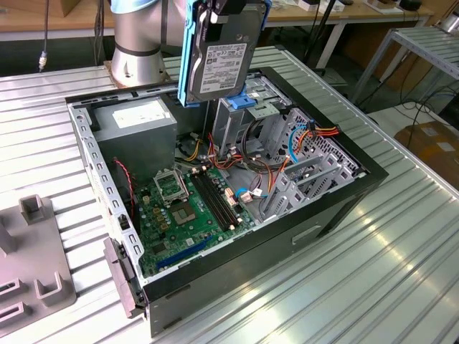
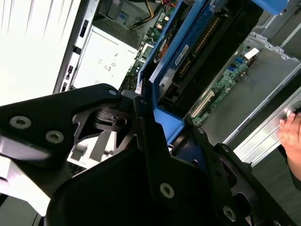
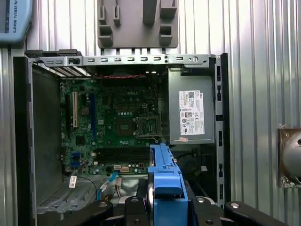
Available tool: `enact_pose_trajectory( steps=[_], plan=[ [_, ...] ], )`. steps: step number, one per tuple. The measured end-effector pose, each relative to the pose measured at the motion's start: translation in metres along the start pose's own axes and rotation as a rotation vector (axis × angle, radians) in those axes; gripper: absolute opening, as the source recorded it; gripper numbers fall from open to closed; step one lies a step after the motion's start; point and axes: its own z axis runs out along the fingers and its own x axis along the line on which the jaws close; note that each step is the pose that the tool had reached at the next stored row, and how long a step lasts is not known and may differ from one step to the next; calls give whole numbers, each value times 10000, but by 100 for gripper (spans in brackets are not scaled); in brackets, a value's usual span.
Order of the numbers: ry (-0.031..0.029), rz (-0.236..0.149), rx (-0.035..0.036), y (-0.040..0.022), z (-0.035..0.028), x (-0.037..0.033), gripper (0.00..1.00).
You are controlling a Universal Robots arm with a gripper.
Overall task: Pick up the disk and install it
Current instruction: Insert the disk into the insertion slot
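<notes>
Above the open computer case (image 1: 287, 244) in the exterior view, the disk (image 1: 219, 61) hangs upright in the air. Its white label faces the camera, and a blue rail runs down its edge on the exterior view's left. The gripper (image 1: 228, 11) is clamped on the disk's upper end. The disk's lower edge is close over the blue bracket (image 1: 247, 100) on the metal cage; whether they touch cannot be told. The case lies on its side on a ribbed metal table (image 1: 401, 272). Inside it, a power supply (image 1: 136, 118) sits in the corner nearest the arm base (image 1: 136, 43), and a green motherboard (image 1: 190, 204) covers the floor. A grey fixture (image 1: 36, 272) rests on the table at the exterior view's left.

Seen in the second wrist view, the black fingers (image 2: 146, 136) press against the blue rail from both sides. The disk (image 2: 197, 42) extends away from them edge-on over the case. The power supply (image 2: 103, 61) and motherboard (image 2: 221, 87) lie beyond it, and a person's hand (image 2: 291, 136) is by the case's rim.

Looking down in the first wrist view, the disk (image 3: 164, 179) shows its blue end between the fingers (image 3: 134, 207). The motherboard (image 3: 117, 117) and power supply (image 3: 193, 113) lie side by side in the case, with the fixture (image 3: 136, 23) outside it.
</notes>
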Motion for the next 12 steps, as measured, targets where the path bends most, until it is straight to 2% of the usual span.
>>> enact_pose_trajectory(
  steps=[12],
  plan=[
    [-1,0,0,-22,9,101,37]
  ],
)
